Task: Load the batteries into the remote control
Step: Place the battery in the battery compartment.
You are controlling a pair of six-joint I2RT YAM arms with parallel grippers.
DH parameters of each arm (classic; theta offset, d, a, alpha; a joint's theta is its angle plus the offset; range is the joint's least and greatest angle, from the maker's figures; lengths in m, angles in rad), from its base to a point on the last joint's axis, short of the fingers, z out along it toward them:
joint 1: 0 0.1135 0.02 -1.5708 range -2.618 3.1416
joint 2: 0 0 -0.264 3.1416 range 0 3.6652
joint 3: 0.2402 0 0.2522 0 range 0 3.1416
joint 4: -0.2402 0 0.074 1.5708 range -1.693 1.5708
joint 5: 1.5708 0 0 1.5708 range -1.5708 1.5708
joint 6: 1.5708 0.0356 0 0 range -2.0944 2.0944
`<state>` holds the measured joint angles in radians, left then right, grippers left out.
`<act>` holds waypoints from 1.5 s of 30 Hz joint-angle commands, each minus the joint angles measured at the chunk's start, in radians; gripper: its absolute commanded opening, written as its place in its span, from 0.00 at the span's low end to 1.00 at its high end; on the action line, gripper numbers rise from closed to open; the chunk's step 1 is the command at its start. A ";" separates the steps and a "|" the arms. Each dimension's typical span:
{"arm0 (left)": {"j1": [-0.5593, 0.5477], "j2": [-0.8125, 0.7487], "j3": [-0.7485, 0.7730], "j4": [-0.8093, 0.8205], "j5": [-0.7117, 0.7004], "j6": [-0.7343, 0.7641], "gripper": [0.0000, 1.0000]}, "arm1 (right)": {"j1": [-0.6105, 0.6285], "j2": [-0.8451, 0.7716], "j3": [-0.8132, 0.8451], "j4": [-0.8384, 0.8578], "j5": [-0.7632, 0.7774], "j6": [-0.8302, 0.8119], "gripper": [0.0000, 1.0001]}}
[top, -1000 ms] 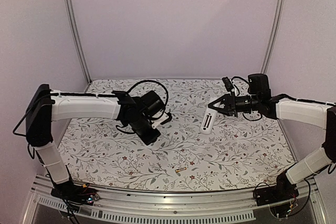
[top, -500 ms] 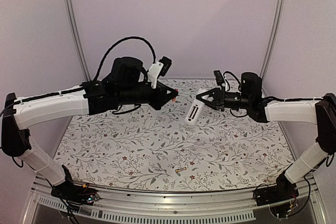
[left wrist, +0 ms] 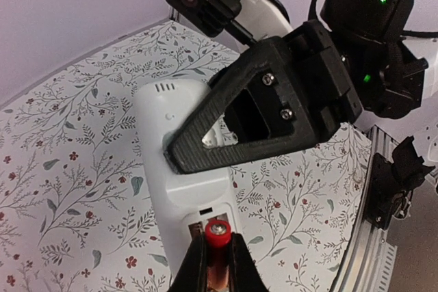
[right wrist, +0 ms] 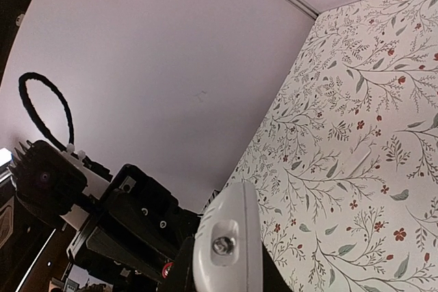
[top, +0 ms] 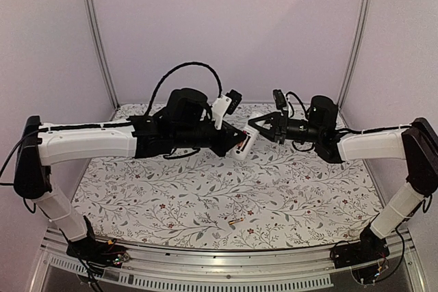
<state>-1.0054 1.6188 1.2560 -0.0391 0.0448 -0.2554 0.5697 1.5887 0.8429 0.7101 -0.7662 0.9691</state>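
**Left gripper** (left wrist: 217, 259): clenched on the red battery (left wrist: 217, 236), pads across its barrel, the capped end pointing at the remote (left wrist: 170, 117). The battery tip sits just at the open recess (left wrist: 205, 214) at the remote's lower end; whether it touches cannot be told.

**Right gripper** (left wrist: 183, 150): clamped across the upper end of the remote, one black triangular finger (left wrist: 274, 111) lying over the white back and leaving the recess end free. The remote hangs in the air over the far middle of the table (top: 308, 189).

**Handling, as judged:** the battery is light, hard and smooth, so it is likely to swivel or slip between the pads if pushed off-axis. A grip on the barrel suits it. The remote is light, stiff, slick plastic; the upper-end hold seems sound.

**Pose:** both forearms run roughly level, the left reaching right and the right reaching left, the grippers meeting tip to tip.

**Other:** the second battery (top: 236, 222) lies on the near table, well apart.
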 commanded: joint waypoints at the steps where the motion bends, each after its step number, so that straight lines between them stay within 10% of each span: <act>1: -0.021 0.026 0.030 0.021 -0.008 0.004 0.00 | 0.010 0.020 -0.005 0.076 0.004 0.032 0.00; 45: -0.026 0.054 0.026 -0.127 -0.042 -0.033 0.03 | 0.014 -0.002 -0.025 0.184 0.009 0.066 0.00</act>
<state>-1.0176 1.6630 1.2938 -0.0578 0.0250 -0.2844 0.5758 1.6077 0.8215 0.8165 -0.7601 1.0309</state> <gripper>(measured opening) 0.078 0.175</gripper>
